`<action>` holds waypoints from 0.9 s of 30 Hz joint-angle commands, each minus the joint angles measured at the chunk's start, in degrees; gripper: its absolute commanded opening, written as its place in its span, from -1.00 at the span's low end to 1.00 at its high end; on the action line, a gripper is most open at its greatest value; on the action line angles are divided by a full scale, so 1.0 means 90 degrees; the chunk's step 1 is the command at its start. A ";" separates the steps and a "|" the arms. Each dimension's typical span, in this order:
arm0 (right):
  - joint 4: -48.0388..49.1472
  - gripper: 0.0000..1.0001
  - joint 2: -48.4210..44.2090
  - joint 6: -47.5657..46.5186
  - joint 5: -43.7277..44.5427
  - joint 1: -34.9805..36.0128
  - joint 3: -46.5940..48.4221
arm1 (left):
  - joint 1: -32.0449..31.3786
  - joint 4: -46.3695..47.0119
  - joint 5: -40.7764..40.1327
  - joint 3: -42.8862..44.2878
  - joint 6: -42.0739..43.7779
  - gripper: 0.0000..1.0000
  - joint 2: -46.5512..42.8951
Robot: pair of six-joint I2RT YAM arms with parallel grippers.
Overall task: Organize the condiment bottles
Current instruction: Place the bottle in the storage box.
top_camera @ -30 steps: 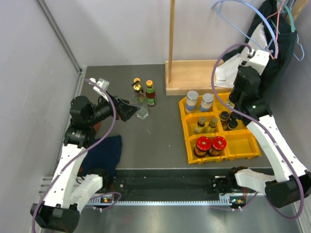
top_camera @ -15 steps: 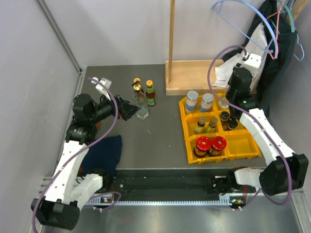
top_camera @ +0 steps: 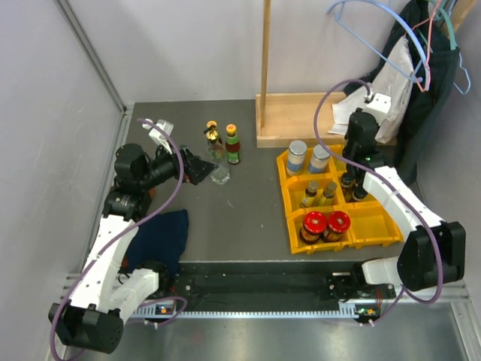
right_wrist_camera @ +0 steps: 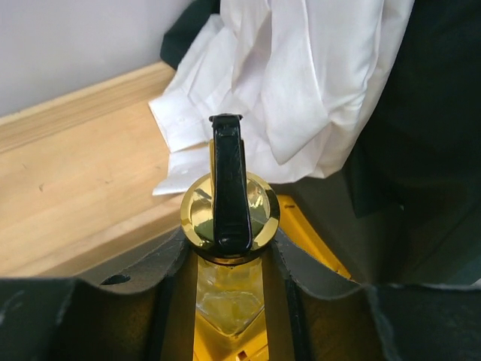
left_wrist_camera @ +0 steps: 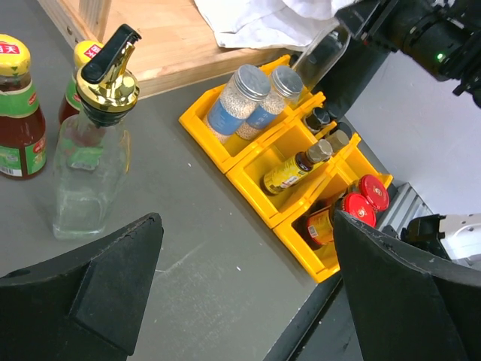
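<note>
My right gripper (top_camera: 352, 161) is shut on a tall clear gold-stoppered bottle (right_wrist_camera: 229, 209) and holds it upright over the back right compartment of the yellow bin (top_camera: 378, 226). The fingers (right_wrist_camera: 146, 282) press both sides of its neck. The bin holds two silver-lidded jars (top_camera: 297, 156), small dark bottles (top_camera: 311, 193) and two red-lidded jars (top_camera: 314, 223). My left gripper (top_camera: 203, 170) stands open and empty beside another clear gold-stoppered bottle (left_wrist_camera: 94, 150) on the table. Two yellow-capped red sauce bottles (left_wrist_camera: 19, 105) stand behind that one.
A wooden stand with an upright pole (top_camera: 301, 116) sits just behind the bin. White cloth (right_wrist_camera: 301, 83) and dark garments on hangers (top_camera: 428, 83) hang at the back right. A dark blue cloth (top_camera: 161, 237) lies by the left arm's base.
The right arm has lowered the bottle toward the bin, shifting it only slightly sideways. The left gripper has crept slightly toward the standing clear bottle.
</note>
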 commanded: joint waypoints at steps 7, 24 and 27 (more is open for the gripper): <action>0.0728 -0.99 -0.0052 0.0486 0.0109 -0.0067 -0.0335 | 0.0023 0.0140 -0.0344 0.0051 0.0056 0.98 -0.0049; -0.0082 0.63 -0.0510 0.0544 -0.0115 -0.0018 -0.0355 | 0.0023 -0.0241 -0.1037 0.0051 -0.0013 0.98 0.0019; -0.0239 0.74 -0.0802 0.0457 -0.0193 0.0069 -0.0248 | 0.0023 -0.0270 -0.1164 0.0070 -0.0032 0.98 0.0010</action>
